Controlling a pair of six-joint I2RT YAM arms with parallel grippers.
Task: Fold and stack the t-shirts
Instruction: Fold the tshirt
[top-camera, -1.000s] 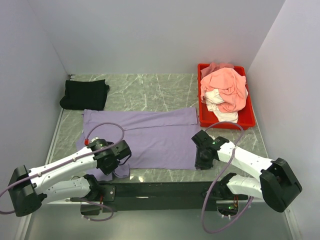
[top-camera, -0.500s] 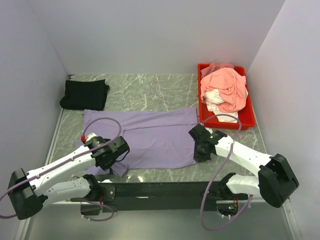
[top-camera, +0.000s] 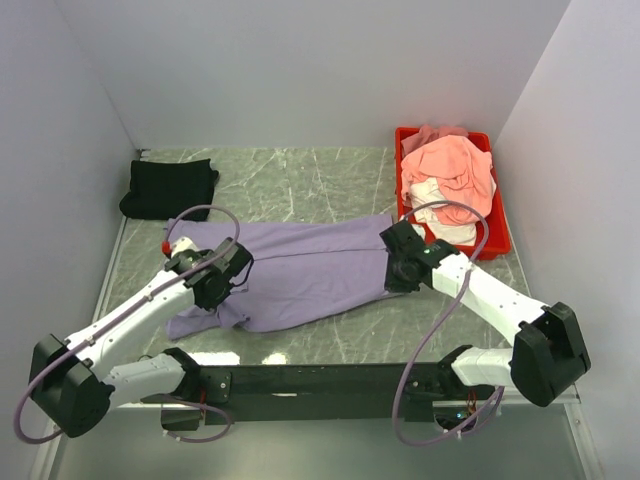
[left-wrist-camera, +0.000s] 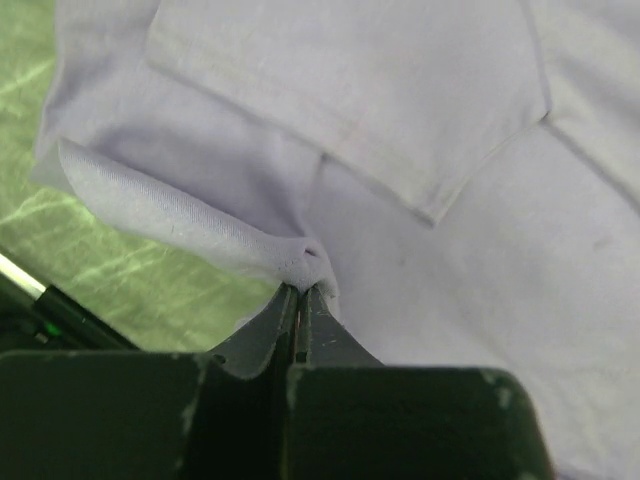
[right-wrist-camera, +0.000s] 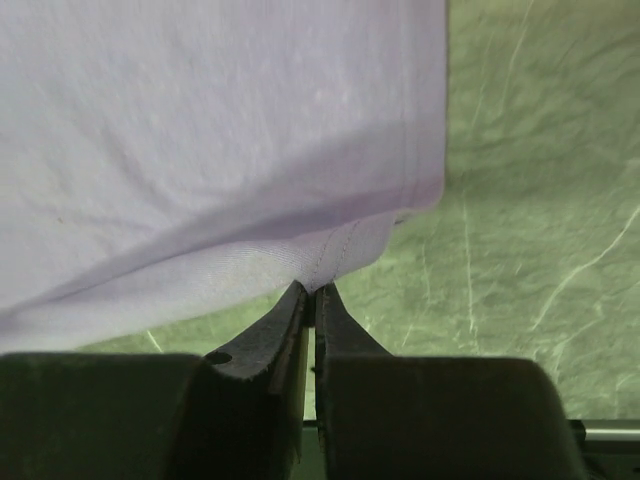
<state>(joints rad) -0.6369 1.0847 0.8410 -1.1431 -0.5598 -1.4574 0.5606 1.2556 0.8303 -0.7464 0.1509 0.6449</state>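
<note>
The lavender-purple t-shirt lies spread across the middle of the table. My left gripper is shut on its near left edge; the left wrist view shows a pinched fold of lavender cloth at the fingertips. My right gripper is shut on the shirt's near right hem, seen stitched in the right wrist view. Both hold the near edge lifted over the shirt's body. A folded black t-shirt sits at the back left. The salmon-pink t-shirt and the white t-shirt lie crumpled in the tray.
The red plastic tray stands at the back right, close behind my right gripper. Grey walls close in the left, back and right sides. Green marbled table surface shows along the near edge in front of the shirt.
Both grippers have moved away from the near edge towards the back, carrying the lavender shirt's near edge up and over its body. Bare table now shows in front.
</note>
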